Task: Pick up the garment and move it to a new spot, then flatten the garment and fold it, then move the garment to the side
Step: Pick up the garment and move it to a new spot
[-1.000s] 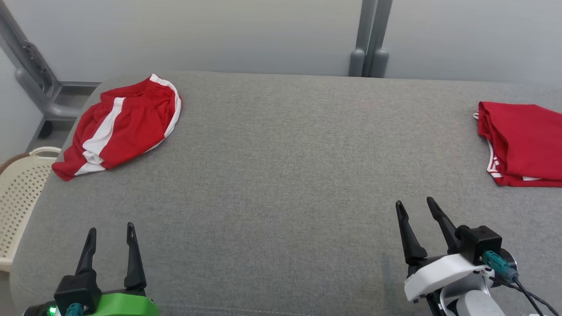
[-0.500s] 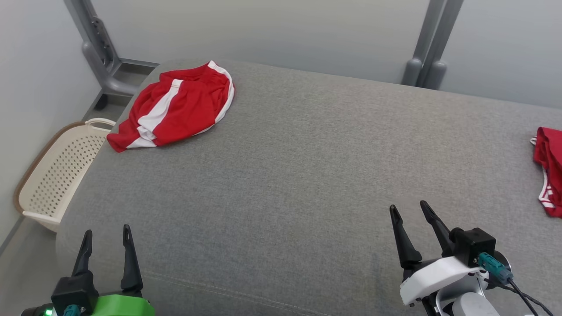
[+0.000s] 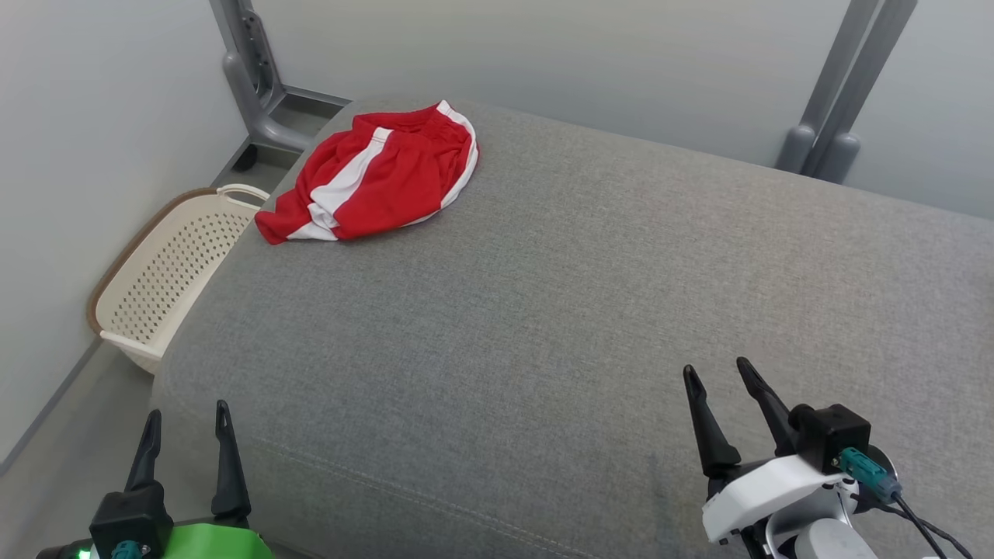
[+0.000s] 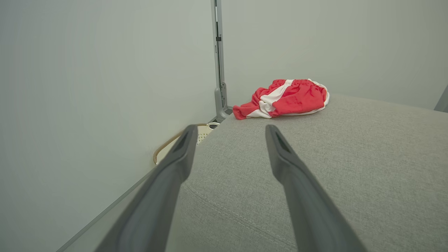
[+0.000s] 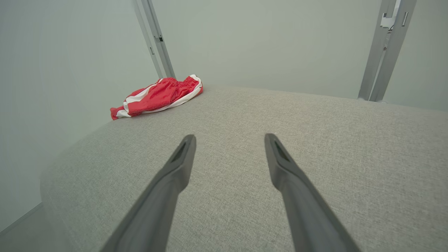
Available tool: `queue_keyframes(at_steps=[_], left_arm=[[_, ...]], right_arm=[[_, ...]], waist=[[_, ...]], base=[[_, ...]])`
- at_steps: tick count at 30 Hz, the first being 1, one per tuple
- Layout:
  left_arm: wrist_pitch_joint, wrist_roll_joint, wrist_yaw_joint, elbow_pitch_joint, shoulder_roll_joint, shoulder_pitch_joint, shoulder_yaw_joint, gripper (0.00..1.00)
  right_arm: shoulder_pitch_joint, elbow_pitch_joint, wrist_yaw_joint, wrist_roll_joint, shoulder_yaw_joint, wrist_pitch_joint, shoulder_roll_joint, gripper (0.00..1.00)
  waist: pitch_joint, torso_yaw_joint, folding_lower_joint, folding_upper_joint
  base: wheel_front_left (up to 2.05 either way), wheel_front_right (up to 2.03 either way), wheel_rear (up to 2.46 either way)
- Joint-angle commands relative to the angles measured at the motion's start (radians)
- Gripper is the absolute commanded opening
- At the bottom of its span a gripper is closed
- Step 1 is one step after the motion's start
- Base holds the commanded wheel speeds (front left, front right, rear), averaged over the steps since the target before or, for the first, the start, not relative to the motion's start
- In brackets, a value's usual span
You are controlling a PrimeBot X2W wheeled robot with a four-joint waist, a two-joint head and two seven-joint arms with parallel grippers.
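Cream perforated basket [image 3: 167, 264] on floor beside grey cushion [image 3: 543, 310]; red-white garment [image 3: 380, 175] on cushion near it. Fingers spread wide, gripping nothing: left gripper [image 3: 188, 411], right gripper [image 3: 714, 366].

I can see the garment [image 3: 373, 175], a pair of red shorts with a broad white stripe down the side and white trim along the curved hem. It lies loosely rumpled, not spread flat, on the grey cushion [image 3: 543, 310]. It sits at the cushion's far left corner, close to the left edge, with the gathered waistband toward the back and a leg end trailing toward the near left; from my left wrist view it reads as a low, bunched heap resting wholly on the fabric surface.
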State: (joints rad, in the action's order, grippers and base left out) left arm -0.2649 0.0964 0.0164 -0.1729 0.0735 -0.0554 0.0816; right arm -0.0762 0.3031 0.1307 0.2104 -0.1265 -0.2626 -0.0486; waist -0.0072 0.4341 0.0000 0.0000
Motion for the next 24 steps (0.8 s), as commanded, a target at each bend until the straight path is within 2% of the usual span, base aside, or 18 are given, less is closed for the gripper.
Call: queue_keyframes(at_steps=[1, 14, 18, 24], left_arm=[[0.001, 0.0, -0.004, -0.001, 0.004, -0.012, -0.001, 1.0], [0.001, 0.008, -0.007, 0.007, 0.015, -0.016, -0.003, 1.0], [0.002, 0.004, 0.006, 0.006, 0.027, 0.018, -0.015, 1.0], [0.015, -0.016, 0.039, 0.0, 0.076, 0.126, -0.043, 1.0]], right_arm=[[-0.002, 0.004, 0.0, 0.007, -0.002, -0.002, -0.004, 1.0], [0.0, 0.008, 0.0, 0.014, -0.016, -0.002, -0.004, 1.0], [-0.007, 0.008, 0.0, 0.012, -0.018, -0.002, -0.004, 1.0], [-0.015, 0.008, 0.0, 0.011, -0.031, -0.002, -0.004, 1.0]], waist=[[-0.006, 0.015, 0.0, 0.0], [-0.015, 0.026, 0.0, 0.0], [-0.01, 0.021, 0.0, 0.0], [0.002, 0.014, 0.0, 0.0]], base=[[0.0, 0.0, 0.0], [0.0, 0.0, 0.0], [0.0, 0.0, 0.0], [0.0, 0.0, 0.0]])
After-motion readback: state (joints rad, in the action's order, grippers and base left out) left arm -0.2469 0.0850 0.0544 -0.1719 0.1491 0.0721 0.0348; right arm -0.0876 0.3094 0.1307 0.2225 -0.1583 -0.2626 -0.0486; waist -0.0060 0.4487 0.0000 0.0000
